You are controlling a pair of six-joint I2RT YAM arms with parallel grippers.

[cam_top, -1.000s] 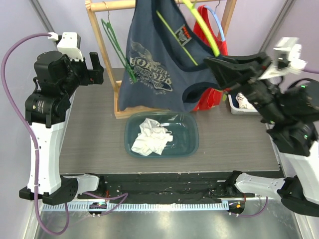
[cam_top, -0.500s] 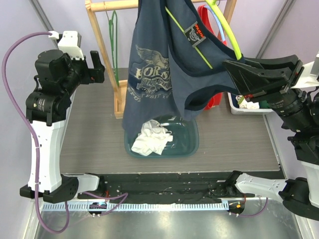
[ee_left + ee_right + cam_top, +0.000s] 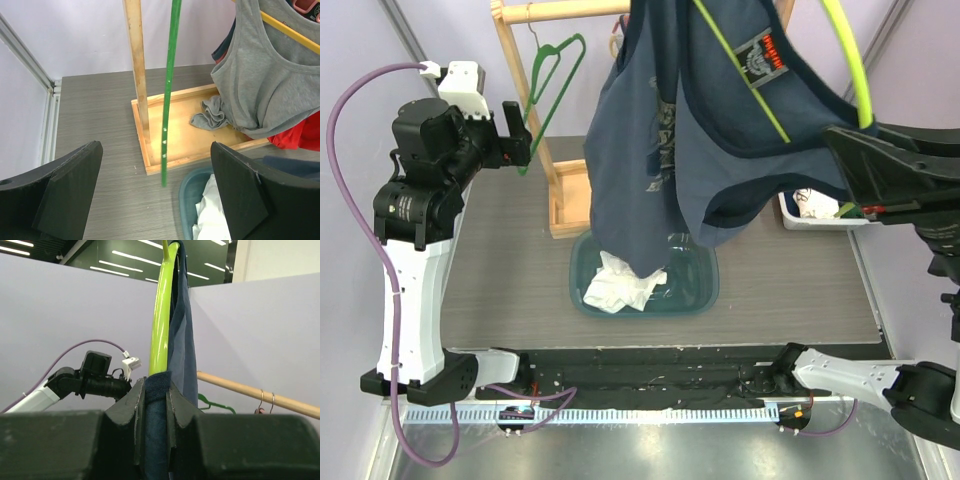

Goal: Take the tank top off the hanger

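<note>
A navy tank top with a grey print hangs on a lime-green hanger, away from the wooden rod. Its hem dangles over the teal bin. My right gripper is shut on the hanger's lower end, with navy fabric pinched between the jaws. In the right wrist view, the right gripper shows the lime hanger and the tank top rising straight out of it. My left gripper is held high at the left, open and empty. In the left wrist view, the left gripper has nothing between its fingers.
A wooden rack with a tray base stands at the back. An empty green hanger hangs on it. A grey tank top and a red garment also hang there. White cloth lies in the teal bin. A white box sits at the right.
My right arm has risen and drawn right and nearer, carrying hanger and tank top clear of the rack. The green hanger on the rod has swung. The left arm has stayed still.
</note>
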